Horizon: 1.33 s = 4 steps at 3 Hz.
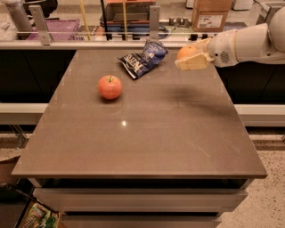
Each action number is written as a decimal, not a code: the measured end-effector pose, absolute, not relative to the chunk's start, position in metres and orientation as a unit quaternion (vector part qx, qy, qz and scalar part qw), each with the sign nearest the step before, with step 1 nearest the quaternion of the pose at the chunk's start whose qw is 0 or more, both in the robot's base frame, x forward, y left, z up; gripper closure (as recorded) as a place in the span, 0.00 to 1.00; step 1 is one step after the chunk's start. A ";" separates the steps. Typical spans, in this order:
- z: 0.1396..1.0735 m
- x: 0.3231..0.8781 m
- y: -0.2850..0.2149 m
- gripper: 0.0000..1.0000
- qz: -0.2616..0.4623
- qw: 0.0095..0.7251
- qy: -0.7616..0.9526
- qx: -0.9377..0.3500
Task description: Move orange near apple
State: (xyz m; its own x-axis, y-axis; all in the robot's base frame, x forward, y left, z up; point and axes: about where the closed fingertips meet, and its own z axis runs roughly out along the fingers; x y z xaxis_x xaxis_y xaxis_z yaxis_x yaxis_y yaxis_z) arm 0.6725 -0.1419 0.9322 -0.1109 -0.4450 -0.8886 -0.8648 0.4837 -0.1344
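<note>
The apple [110,87], red-orange with a short dark stem, sits on the brown table [142,133] left of centre. My gripper [190,57] hovers above the table's far right part, well to the right of the apple, and is shut on the orange [187,52]. Only the top half of the orange shows between the cream-coloured fingers [194,63]. The white arm [249,42] comes in from the right edge.
A crumpled blue chip bag [143,59] lies at the far middle of the table, between the apple and my gripper. A rail and shelves with boxes [213,13] stand behind the table's far edge. A dark shadow falls on the table beneath the gripper.
</note>
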 end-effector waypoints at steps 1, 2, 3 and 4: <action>0.924 0.666 -0.117 1.00 0.224 0.478 0.712 -0.463; 0.917 0.661 -0.093 1.00 0.237 0.474 0.704 -0.473; 0.914 0.654 -0.070 1.00 0.245 0.471 0.695 -0.485; 0.909 0.648 -0.049 1.00 0.254 0.470 0.685 -0.495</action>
